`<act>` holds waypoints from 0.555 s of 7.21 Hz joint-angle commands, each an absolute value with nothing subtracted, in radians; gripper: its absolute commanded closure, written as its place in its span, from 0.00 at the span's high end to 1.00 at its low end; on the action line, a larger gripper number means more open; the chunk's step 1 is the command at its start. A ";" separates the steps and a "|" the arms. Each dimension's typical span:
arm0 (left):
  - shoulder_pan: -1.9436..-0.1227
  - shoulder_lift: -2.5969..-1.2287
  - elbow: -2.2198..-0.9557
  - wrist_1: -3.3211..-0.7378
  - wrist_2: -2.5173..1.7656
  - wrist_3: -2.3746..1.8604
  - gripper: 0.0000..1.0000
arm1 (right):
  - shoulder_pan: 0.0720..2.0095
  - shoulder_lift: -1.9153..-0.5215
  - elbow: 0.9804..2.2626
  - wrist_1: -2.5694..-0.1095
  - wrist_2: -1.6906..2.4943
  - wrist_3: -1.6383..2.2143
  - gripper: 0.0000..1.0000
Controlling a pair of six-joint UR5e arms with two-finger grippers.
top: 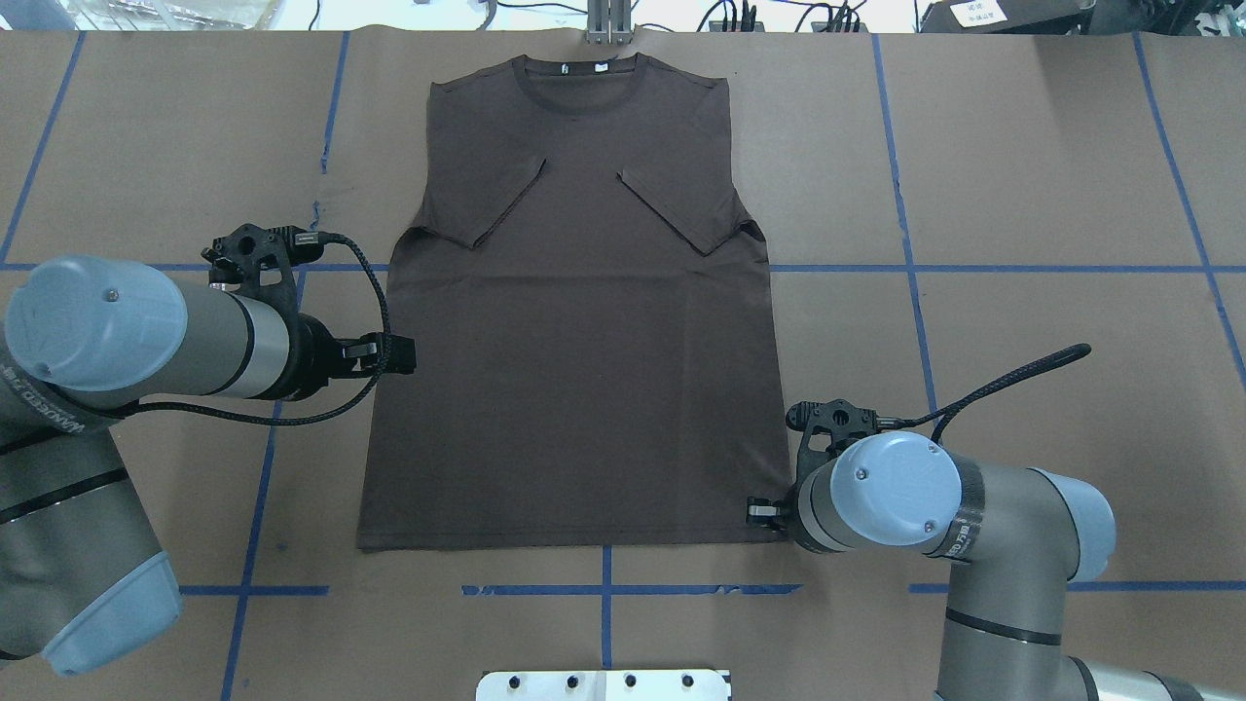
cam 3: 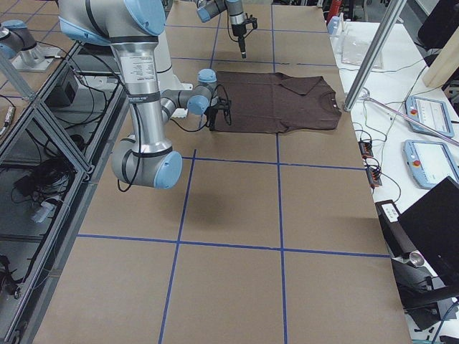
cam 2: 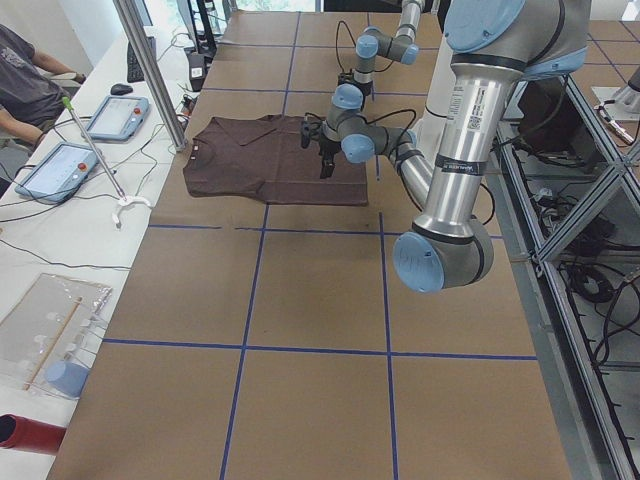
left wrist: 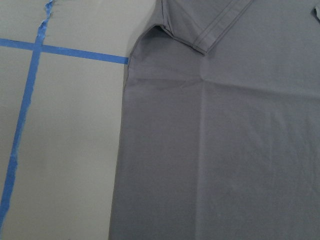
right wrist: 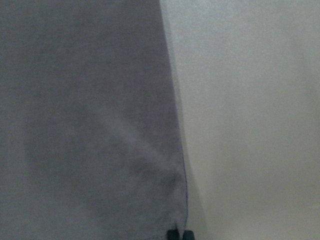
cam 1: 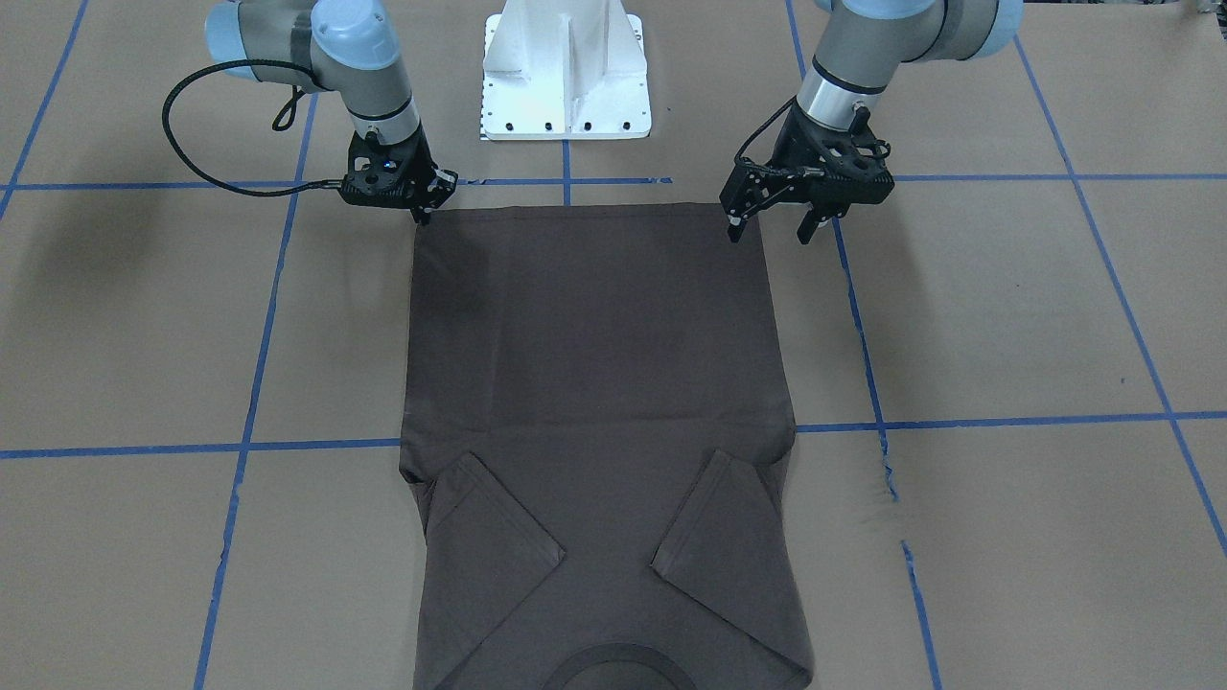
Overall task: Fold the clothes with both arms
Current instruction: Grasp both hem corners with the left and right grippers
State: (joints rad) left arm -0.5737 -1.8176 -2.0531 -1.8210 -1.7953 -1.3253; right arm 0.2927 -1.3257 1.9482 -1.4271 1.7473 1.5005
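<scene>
T-shirt (top: 574,370), dark brown-grey, lies flat on the paper-covered surface (top: 1022,195), front side up. Collar (top: 581,83) is at the far edge from the robot, hem nearest the white pedestal base (cam 1: 566,72). Two small tags (top: 601,67) show inside the neck. Both sleeves are folded inward over the chest: one (top: 506,204) on the robot's left, one (top: 681,209) on its right, lying as slanted flaps. Body fabric is mostly smooth, with a faint crease across it below the sleeves.

Right arm (cam 1: 374,86) is down at the hem corner on the robot's right. Right jaws are closing, tips still slightly apart, on the fabric at that corner; the wrist view shows the tips close together on the shirt's edge.

Left arm (cam 1: 834,91) is held above the surface, over the shirt's left side edge. Left jaws are spread wide, with nothing between them. Its wrist view looks down on the side seam and the folded sleeve from a height.

Blue tape lines (top: 973,268) grid the surface; one passes under the shirt.
</scene>
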 commanded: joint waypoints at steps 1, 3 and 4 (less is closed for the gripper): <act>-0.574 -1.827 -2.052 -1.819 -1.796 -1.325 1.00 | 0.293 -1.325 1.954 -1.427 1.738 1.502 0.00; -0.568 -1.832 -2.046 -1.821 -1.798 -1.347 1.00 | 0.295 -1.321 1.959 -1.427 1.738 1.502 0.00; -0.519 -1.824 -2.033 -1.825 -1.786 -1.430 1.00 | 0.308 -1.318 1.988 -1.427 1.746 1.490 0.00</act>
